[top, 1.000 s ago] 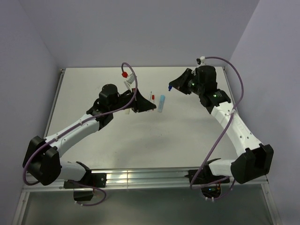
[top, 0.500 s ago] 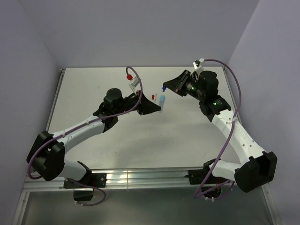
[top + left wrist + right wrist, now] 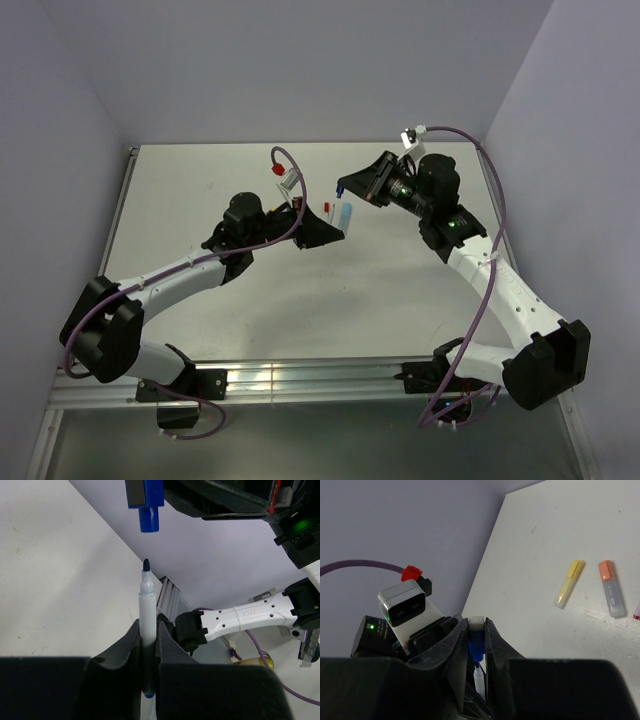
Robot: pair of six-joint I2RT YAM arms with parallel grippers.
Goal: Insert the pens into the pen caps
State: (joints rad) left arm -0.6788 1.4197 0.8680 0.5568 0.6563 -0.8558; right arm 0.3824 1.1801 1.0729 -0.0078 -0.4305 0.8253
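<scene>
The step in hand is the mating of one pen with its cap in mid-air, above the table (image 3: 200,200) at about 1 o'clock from its centre in the top view. The left gripper (image 3: 148,630) is clamped on the thin dark blue pen (image 3: 147,597), holding it upright with the bare tip uppermost. The right gripper (image 3: 476,629) pinches the dark blue cap (image 3: 149,516), its open end facing the pen. In the left wrist view the cap hangs at 12 o'clock from the tip, near but with a clear gap between them, and sits a touch to the right of the pen's axis. The right wrist view agrees: the pen's tip shows just beyond the cap's mouth, not yet inside. The next move, as I judge it, calls for a small sideways correction and then a straight push along the pen's axis until the cap seats, both grips held firm so neither piece tilts. A yellow marker (image 3: 568,591) and an orange-capped marker (image 3: 611,589) lie on the table at 3 o'clock in the right wrist view and look capped; a light blue marker (image 3: 345,213) lies on the table beneath the two grippers.
</scene>
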